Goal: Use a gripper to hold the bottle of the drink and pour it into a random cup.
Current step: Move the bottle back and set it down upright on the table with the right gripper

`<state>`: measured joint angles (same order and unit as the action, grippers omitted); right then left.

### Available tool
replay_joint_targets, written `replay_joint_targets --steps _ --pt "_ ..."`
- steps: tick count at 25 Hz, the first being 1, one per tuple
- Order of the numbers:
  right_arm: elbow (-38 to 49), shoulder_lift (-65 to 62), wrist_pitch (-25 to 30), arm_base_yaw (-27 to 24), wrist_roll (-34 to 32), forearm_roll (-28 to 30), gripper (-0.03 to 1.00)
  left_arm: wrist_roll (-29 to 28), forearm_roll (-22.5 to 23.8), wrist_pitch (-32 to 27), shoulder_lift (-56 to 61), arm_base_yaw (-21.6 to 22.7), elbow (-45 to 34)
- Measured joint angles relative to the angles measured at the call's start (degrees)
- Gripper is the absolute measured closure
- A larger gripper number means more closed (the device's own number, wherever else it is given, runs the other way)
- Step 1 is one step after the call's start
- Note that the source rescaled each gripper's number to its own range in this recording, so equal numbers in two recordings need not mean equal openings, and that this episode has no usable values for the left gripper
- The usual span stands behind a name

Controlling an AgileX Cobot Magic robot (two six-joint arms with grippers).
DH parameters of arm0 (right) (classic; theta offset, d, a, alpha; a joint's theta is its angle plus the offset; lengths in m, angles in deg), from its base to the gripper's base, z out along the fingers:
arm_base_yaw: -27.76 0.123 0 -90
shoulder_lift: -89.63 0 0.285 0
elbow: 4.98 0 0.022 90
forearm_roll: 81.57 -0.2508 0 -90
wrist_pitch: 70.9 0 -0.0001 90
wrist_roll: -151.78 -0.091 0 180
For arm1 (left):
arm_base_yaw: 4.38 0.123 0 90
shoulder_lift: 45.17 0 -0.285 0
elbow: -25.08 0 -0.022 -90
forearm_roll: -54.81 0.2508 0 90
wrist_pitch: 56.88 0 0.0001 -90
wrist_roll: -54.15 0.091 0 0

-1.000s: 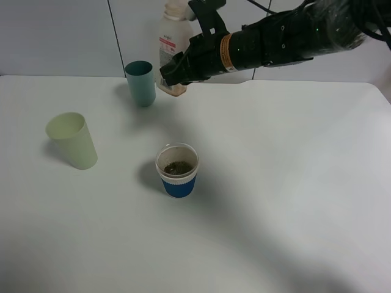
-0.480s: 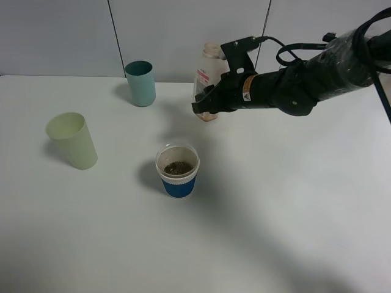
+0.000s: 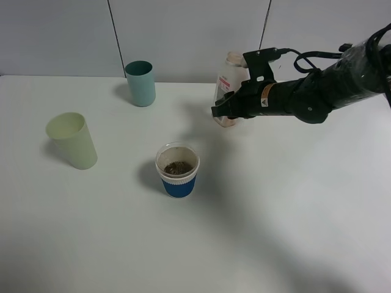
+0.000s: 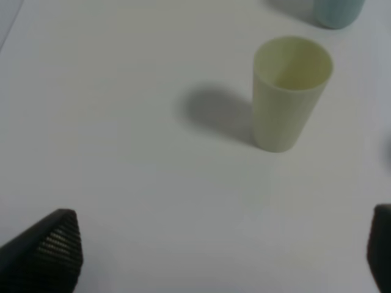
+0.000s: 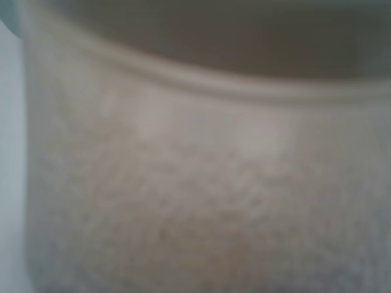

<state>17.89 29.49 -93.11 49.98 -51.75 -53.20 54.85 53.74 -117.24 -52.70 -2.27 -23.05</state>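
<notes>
One bottle [image 3: 224, 81] pinched by right fingers [image 3: 223, 112], cup [image 3: 178, 178] nearby, teal tumbler [image 3: 141, 84], yellow-green tumbler [image 3: 73, 141], left fingers [image 4: 52, 250] spread

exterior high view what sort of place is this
Likely a robot test bench, not a home: a plain white tabletop, flat grey wall panels, and a black two-fingered gripper holding a small translucent plastic bottle.

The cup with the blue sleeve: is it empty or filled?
Not empty. The cup stands upright, and dark contents lie low inside it, well under the rim.
</notes>
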Motion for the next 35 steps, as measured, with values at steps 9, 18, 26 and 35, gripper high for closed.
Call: replay_joint_targets --steps 9,18,26,35 --pt "0.00 0.00 0.76 0.00 11.19 -2.26 0.95 0.00 0.00 0.00 0.00 0.00 0.00" --pt "0.00 0.17 -3.21 -1.15 20.52 -5.58 0.95 0.00 0.00 0.00 0.00 0.00 0.00" --pt "0.00 3.45 -9.92 -1.41 20.57 -5.58 0.95 0.00 0.00 0.00 0.00 0.00 0.00" --pt "-0.05 5.82 -10.82 -3.01 14.75 -7.06 0.95 0.00 0.00 0.00 0.00 0.00 0.00"
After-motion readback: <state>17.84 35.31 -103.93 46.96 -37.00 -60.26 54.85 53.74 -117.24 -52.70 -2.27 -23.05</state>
